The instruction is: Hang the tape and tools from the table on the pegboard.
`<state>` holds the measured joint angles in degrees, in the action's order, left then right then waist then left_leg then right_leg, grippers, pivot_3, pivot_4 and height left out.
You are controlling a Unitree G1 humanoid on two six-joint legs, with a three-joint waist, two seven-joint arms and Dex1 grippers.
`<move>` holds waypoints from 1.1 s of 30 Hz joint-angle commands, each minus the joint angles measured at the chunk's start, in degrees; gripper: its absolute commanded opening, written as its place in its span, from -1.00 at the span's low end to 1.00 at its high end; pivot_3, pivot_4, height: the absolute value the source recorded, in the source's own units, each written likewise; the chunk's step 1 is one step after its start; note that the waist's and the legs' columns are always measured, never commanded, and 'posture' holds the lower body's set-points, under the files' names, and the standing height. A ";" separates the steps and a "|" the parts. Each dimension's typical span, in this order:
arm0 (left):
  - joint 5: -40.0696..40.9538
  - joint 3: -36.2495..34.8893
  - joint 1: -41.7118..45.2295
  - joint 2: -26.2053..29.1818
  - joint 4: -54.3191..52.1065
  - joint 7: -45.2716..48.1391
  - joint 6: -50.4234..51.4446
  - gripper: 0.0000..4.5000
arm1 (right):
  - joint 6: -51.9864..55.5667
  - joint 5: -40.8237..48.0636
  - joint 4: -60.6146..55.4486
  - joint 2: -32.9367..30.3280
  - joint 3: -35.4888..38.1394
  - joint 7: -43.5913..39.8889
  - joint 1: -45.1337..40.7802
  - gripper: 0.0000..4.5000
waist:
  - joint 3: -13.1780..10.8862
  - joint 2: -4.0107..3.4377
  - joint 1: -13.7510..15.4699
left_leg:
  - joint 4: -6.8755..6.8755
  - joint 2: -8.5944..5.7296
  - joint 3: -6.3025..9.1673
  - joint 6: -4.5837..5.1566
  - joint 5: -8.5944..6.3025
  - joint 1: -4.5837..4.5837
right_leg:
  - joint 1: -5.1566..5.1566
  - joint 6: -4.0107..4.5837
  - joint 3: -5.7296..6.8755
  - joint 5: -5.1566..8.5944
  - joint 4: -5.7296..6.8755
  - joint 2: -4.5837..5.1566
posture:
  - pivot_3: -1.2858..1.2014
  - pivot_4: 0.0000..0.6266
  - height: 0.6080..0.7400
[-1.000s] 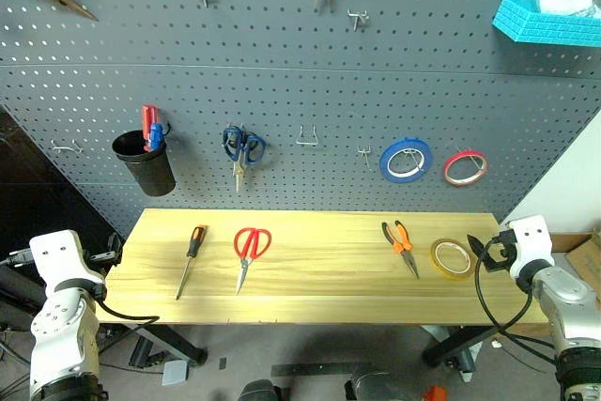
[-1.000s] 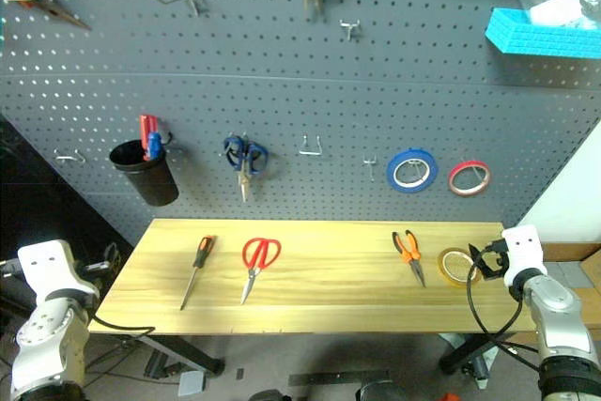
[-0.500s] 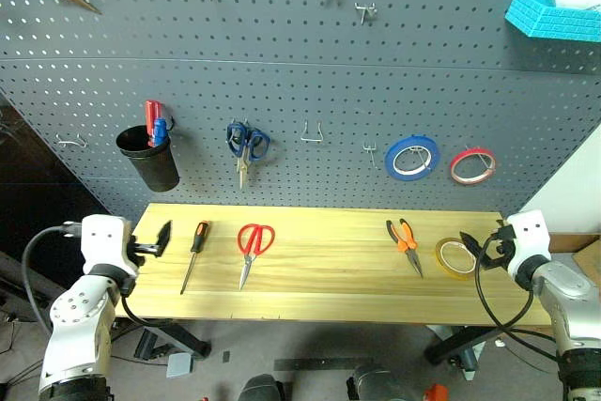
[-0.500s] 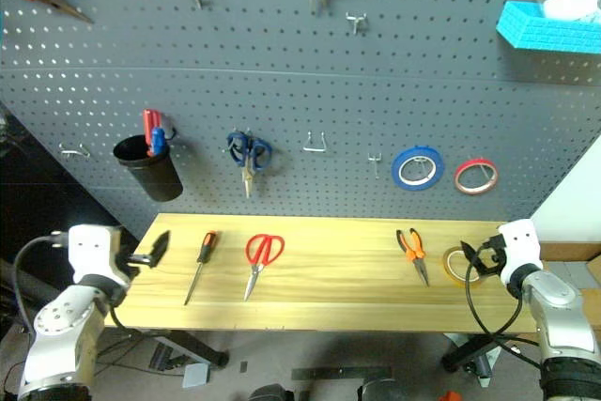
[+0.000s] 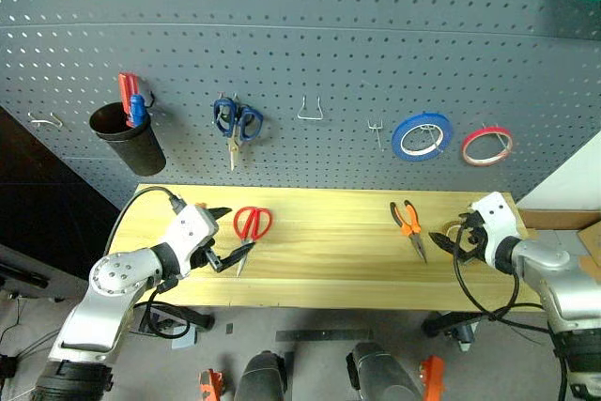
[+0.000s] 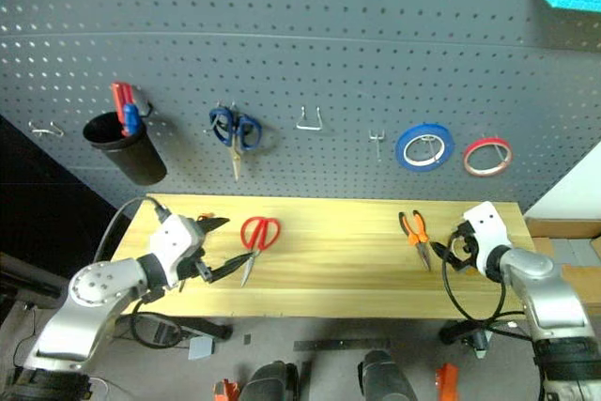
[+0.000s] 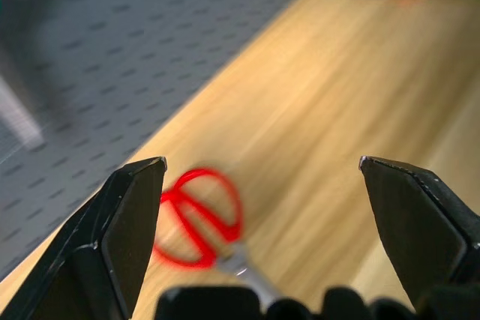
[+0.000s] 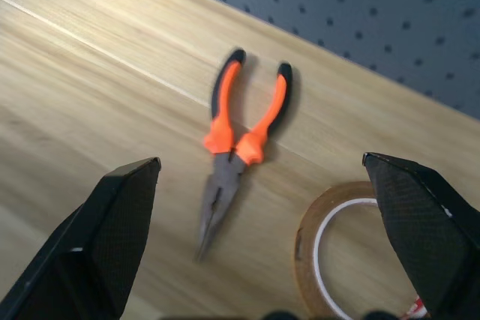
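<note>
Lying between parted left jaws: red-handled scissors [image 7: 206, 215].

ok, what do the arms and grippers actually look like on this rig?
Both arms are silver-grey metal with rounded joint housings and white blocky wrist modules. Black cables loop loosely from the wrists. The left gripper and right gripper each have two black, wedge-shaped fingers. No markings legible.

1. The tape [image 8: 337, 260] lies between the right end effector's [image 8: 262, 237] fingers, its near part cut off by the picture's edge.
2. The red-handled scissors [image 7: 206, 219] are blurred between the left end effector's [image 7: 262, 241] fingers, their blades hidden behind its body.
</note>
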<state>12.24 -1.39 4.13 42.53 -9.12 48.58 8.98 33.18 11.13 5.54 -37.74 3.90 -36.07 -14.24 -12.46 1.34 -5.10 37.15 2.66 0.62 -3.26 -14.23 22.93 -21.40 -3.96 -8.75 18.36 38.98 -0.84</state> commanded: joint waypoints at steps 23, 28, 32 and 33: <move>-1.43 11.04 15.85 -4.92 -2.75 6.04 2.05 0.98 | -4.92 -9.40 44.94 2.06 -4.64 0.59 -23.39 1.00 | -3.27 0.00 0.09 | 0.03 -0.05 0.06 0.00 -0.01 0.37 | -0.35 0.04 0.07 0.00 0.02 0.11 | -0.01 -0.09 1.00; 3.61 7.86 15.72 -7.17 -3.51 5.22 6.38 0.98 | -3.22 -9.68 43.31 2.80 -5.51 -1.15 -21.95 1.00 | -3.27 0.00 0.09 | 0.03 -0.04 0.08 0.00 -0.01 0.41 | -0.35 0.04 0.10 0.00 0.00 0.12 | -0.02 -0.10 1.00; 11.18 5.60 13.51 -6.64 -6.94 7.24 14.06 0.98 | -3.32 -10.38 43.49 3.57 -5.57 -0.42 -21.01 1.00 | -3.27 0.00 -0.03 | 0.04 0.00 0.22 0.00 -0.01 0.40 | -0.35 0.04 0.16 0.00 0.03 0.11 | -0.02 -0.09 1.00; 11.61 5.55 12.91 -5.96 -7.46 7.83 14.74 0.98 | -3.38 -10.45 43.94 3.77 -5.45 -0.04 -21.01 1.00 | -3.27 0.00 -0.03 | 0.04 -0.01 0.26 0.00 -0.01 0.40 | -0.35 0.04 0.17 0.00 0.03 0.11 | -0.02 -0.09 1.00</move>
<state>21.30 5.59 17.69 35.69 -13.46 55.33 22.14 29.45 1.12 48.95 -34.60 -1.40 -36.23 -36.48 -15.72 1.34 -5.13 37.21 2.64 0.91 -3.26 -14.24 23.33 -21.73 -3.92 -8.55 18.36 39.00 -0.74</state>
